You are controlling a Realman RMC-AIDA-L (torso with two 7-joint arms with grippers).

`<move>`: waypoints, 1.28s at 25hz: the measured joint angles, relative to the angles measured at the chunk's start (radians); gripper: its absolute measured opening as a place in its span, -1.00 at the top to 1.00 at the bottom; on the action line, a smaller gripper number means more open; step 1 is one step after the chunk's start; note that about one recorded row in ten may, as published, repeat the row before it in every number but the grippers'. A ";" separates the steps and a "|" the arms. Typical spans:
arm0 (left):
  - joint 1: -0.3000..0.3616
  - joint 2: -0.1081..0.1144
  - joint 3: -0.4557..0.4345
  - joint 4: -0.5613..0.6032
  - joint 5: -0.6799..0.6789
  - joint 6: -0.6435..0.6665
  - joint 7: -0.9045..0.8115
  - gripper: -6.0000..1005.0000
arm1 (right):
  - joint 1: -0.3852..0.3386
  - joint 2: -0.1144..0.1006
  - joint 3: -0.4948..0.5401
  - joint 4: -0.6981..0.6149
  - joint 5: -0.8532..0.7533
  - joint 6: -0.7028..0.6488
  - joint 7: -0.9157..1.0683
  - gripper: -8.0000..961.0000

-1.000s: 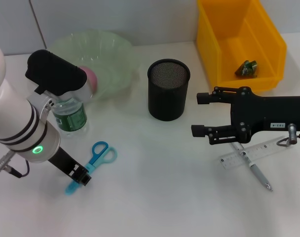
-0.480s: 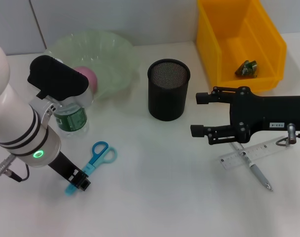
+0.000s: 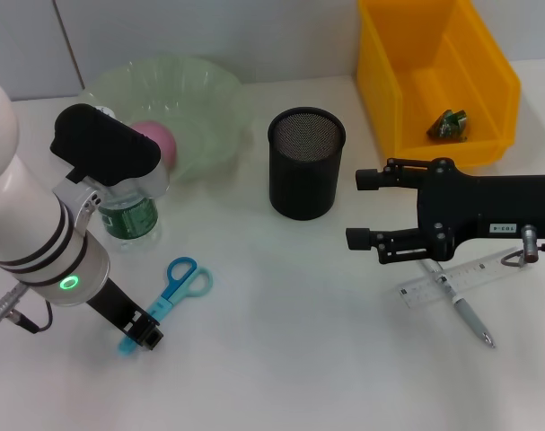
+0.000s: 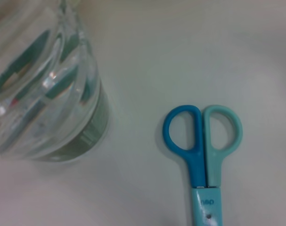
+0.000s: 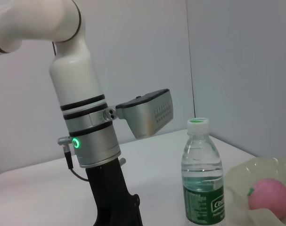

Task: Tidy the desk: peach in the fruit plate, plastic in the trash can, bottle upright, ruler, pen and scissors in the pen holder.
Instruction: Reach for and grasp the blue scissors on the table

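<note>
From the head view, the left claw [image 3: 145, 332] is down at the blade end of the scissors [image 3: 169, 294] on the white surface [image 3: 281, 359]; whether its fingers are apart or together cannot be told; the scissors' blue and teal loops lie free, pointing to the right of the bottle [image 3: 128, 208], which stands upright beside the plate [image 3: 209, 99]; the peach [image 3: 157, 144] sits in the plate; the black holder [image 3: 306, 162] stands mid-surface; the yellow bin [image 3: 438, 76] holds a scrap of green plastic [image 3: 450, 124]; the right claw [image 3: 366, 208] hangs with fingers apart, holding nothing, over one end of the ruler [image 3: 461, 278]; the pen [image 3: 470, 316] lies crossing the ruler.

From the left wrist view, the scissors [image 4: 204, 150] lie shut, near the bottle [image 4: 44, 94] but apart from it.

From the right wrist view, the bottle [image 5: 203, 179] stands upright, capped, part full; the peach [image 5: 270, 194] rests in the plate [image 5: 246, 174]; the left arm [image 5: 84, 122] stands near the bottle.
</note>
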 joint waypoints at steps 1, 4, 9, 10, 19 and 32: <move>0.000 0.000 0.000 0.000 0.000 0.000 0.000 0.12 | 0.000 0.000 0.000 0.000 0.000 0.000 0.000 -0.72; -0.001 0.000 0.000 0.000 0.000 0.001 0.002 0.12 | 0.000 0.000 0.000 0.000 0.000 -0.001 0.000 -0.72; -0.003 0.000 0.000 -0.003 0.000 0.002 0.005 0.34 | 0.000 0.000 0.000 0.000 0.000 -0.001 0.000 -0.72; -0.005 0.000 -0.002 -0.004 -0.001 0.005 0.007 0.40 | 0.002 0.000 0.000 0.000 0.000 -0.001 0.001 -0.72; -0.016 0.000 -0.001 -0.003 -0.003 0.015 0.019 0.72 | 0.006 0.000 0.000 0.000 0.000 -0.001 0.001 -0.72; -0.017 0.000 -0.001 0.019 0.001 0.011 0.018 0.76 | 0.010 0.000 0.000 0.000 0.000 -0.002 0.009 -0.72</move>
